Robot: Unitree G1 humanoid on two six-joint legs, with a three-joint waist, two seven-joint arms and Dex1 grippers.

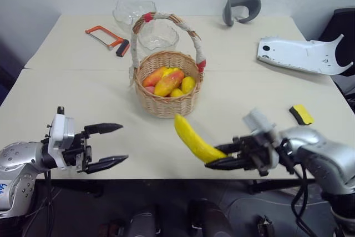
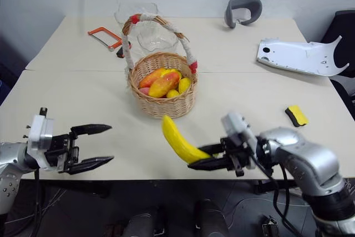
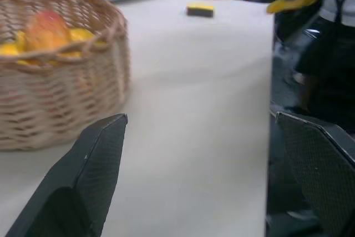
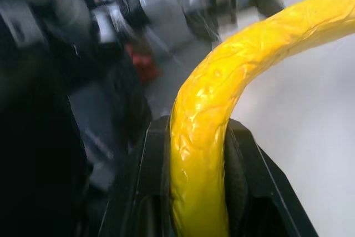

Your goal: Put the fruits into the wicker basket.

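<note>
Right gripper (image 1: 222, 156) nearest us, pinching the banana (image 1: 194, 140) off the tabletop (image 1: 83, 98). Left gripper (image 1: 113, 144) spread, empty. We note the mango (image 1: 168, 82) in the wicker basket (image 1: 166, 101).

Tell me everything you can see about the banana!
The banana is long, curved and bright yellow, with a shiny, slightly wrinkled skin like a plastic toy. The right gripper pinches one end between its two black fingers. Its other end points up toward the wicker basket without touching it. It appears lifted off the pale table, near the front edge.
</note>
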